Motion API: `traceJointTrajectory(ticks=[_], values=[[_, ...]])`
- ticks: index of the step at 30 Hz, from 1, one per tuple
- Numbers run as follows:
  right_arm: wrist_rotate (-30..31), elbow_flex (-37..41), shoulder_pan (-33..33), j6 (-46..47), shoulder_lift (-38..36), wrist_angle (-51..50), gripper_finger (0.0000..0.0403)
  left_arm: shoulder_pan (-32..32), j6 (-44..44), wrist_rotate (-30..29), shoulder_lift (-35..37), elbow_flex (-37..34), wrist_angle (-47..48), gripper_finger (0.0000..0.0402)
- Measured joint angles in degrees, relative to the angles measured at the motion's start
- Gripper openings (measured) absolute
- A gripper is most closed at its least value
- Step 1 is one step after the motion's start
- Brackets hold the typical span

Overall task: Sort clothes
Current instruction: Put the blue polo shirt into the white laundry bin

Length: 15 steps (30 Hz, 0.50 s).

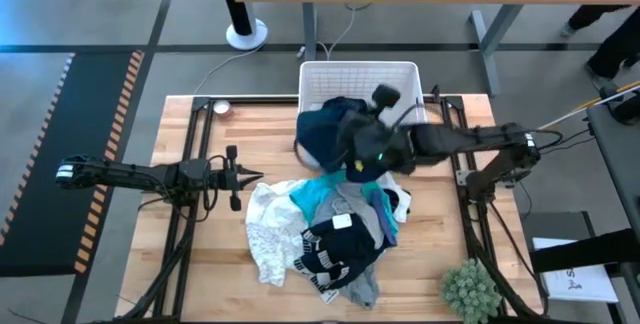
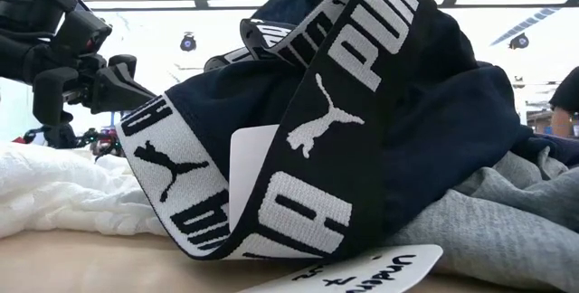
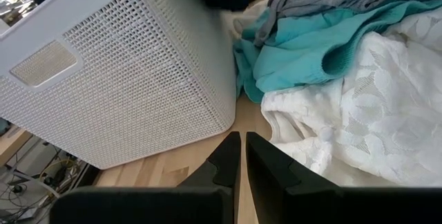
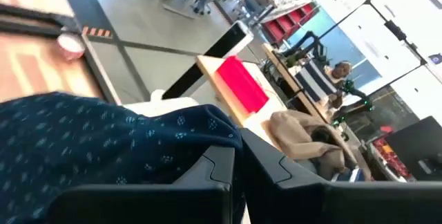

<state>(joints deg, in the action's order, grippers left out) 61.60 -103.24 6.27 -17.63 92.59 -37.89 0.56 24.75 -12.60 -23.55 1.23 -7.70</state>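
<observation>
The right claw (image 1: 372, 154) is at the near edge of the white bin (image 1: 357, 72), its fingers pinched on the navy cloth (image 1: 330, 129). The cloth hangs half over the bin and half over the bench (image 1: 185, 264). The other clothes (image 1: 335, 229) lie in a pile in the middle, just near the bin. The left claw (image 1: 240, 176) waits at the left, fingers pressed together, beside the white lacy cloth (image 1: 270, 229). The bench's left side is bare wood.
</observation>
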Motion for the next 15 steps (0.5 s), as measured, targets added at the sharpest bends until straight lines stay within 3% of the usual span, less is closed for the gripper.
traceJointTrajectory(ticks=[15], values=[[-16.43, -23.22, -16.27, -15.62, -0.61, 4.70, 0.0000, 0.00, 0.00, 0.00, 0.00, 0.00, -0.06, 0.0011]])
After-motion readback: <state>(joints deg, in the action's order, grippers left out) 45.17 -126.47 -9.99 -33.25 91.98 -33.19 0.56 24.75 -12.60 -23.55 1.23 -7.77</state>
